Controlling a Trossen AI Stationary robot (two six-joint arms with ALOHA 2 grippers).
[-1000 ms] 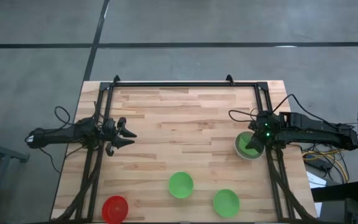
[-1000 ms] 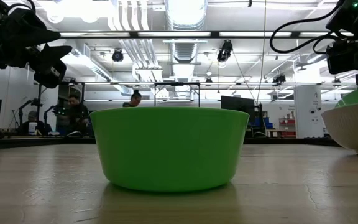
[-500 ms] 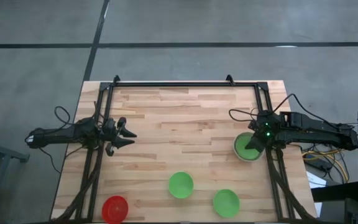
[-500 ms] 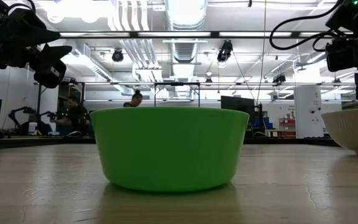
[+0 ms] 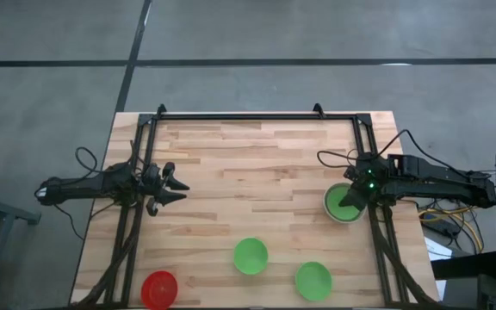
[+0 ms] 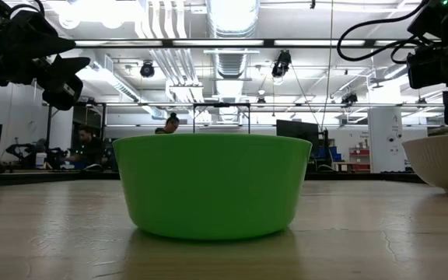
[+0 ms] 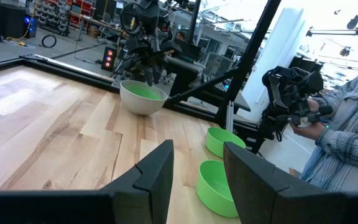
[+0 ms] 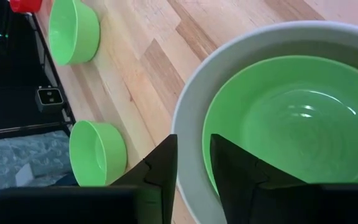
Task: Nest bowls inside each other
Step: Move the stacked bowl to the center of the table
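A pale white-grey bowl (image 5: 331, 209) stands near the table's right edge with a green bowl (image 8: 284, 124) lying level inside it. My right gripper (image 8: 193, 149) hangs open just over that pair, slanting down, one finger outside the white rim (image 8: 188, 118) and one over the green bowl. Two more green bowls (image 5: 251, 256) (image 5: 313, 280) and a red bowl (image 5: 159, 289) rest on their bases near the table's front edge. My left gripper (image 5: 177, 185) waits open and level at the table's left side, far from every bowl.
Black frame rails (image 5: 257, 117) run along the table's far edge and both sides. Bare wood lies between the two arms. In the left wrist view a person (image 7: 347, 137) stands beyond the table's right edge with a hand controller. Cables (image 5: 442, 211) hang off the right edge.
My right gripper has let go of the green bowl. The bowl's rim stood tilted above the white bowl's rim a second ago; it has since dropped into the white bowl and lies level there. The gripper itself has stayed over the pair.
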